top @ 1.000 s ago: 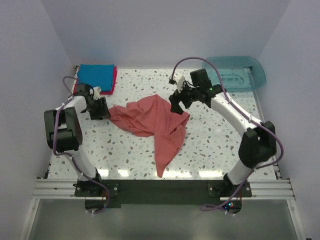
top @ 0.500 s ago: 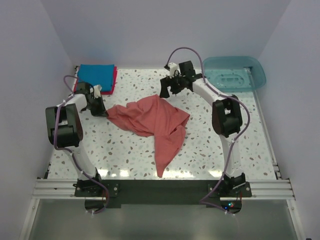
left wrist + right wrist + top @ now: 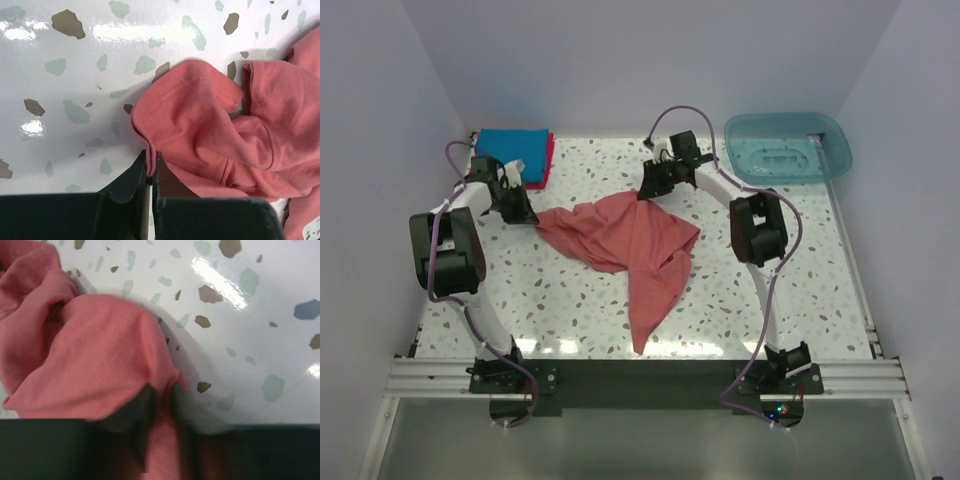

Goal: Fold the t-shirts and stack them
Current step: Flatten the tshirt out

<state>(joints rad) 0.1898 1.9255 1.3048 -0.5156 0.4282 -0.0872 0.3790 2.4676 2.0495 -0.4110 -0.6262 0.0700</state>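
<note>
Salmon-red cloth sprawls across mid-table: the salmon-red t-shirt (image 3: 620, 240) lies crumpled and unfolded on the speckled table (image 3: 750, 290), one long tail trailing toward the near edge. The left gripper (image 3: 151, 162) is pressed together on a hemmed edge at the shirt's left end. The right gripper (image 3: 160, 400) sits at the shirt's far corner with cloth between its fingers; that wrist view is blurred, but it appears clamped on too. At the far-left corner the blue t-shirt (image 3: 510, 148) lies folded atop the crimson-pink t-shirt (image 3: 549, 160). Two shirts look finished; this one is yet to be spread, folded and stacked.
</note>
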